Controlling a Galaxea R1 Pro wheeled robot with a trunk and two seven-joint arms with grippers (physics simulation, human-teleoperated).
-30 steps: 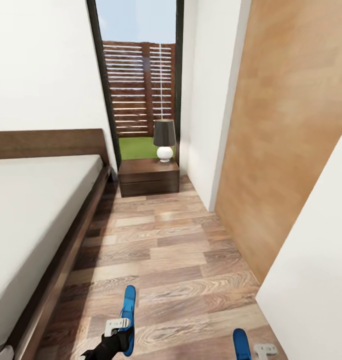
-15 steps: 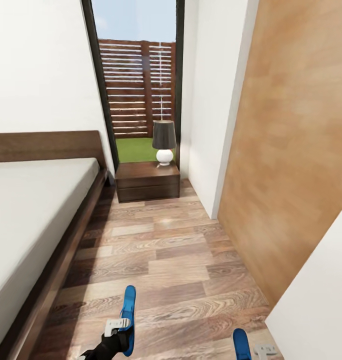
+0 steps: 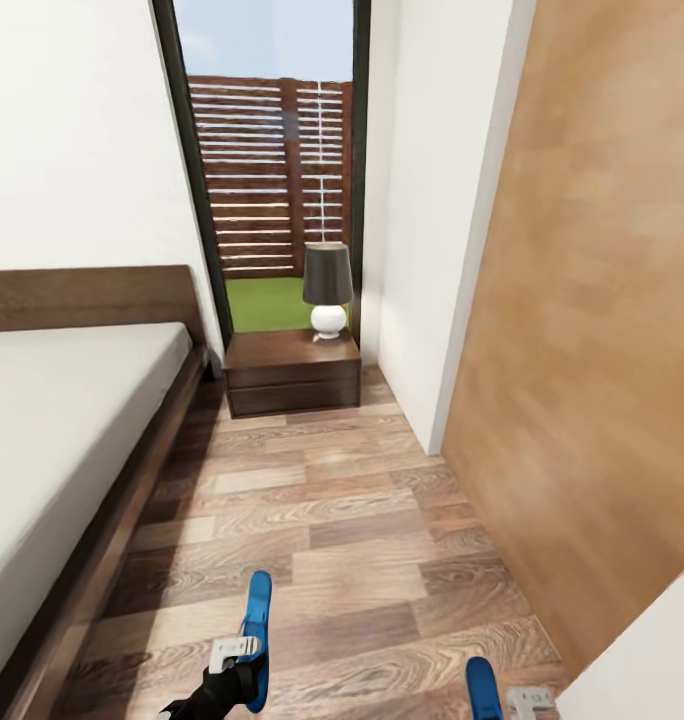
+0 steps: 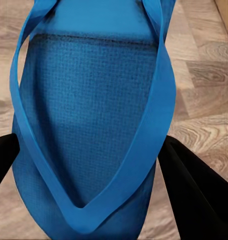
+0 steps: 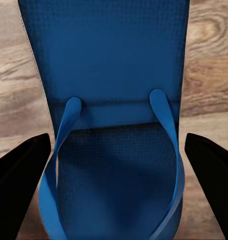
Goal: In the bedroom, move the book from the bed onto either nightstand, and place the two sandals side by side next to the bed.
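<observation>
Currently, one sandal (image 3: 256,640) is being gripped by the left gripper (image 3: 232,655), the other sandal (image 3: 482,690) by the right gripper (image 3: 527,700), at lower frame; both are best being lowered level, parallel, beside the bed (image 3: 102,560).

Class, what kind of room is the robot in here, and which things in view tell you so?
Most likely a bedroom: a low bed with a wooden headboard, a nightstand beside it carrying a lamp, and a tall window onto a fenced garden.

floor (image 3: 322,520) aisle open | bed (image 3: 72,440) left | wall (image 3: 582,350) right | nightstand (image 3: 292,372) ahead
</observation>
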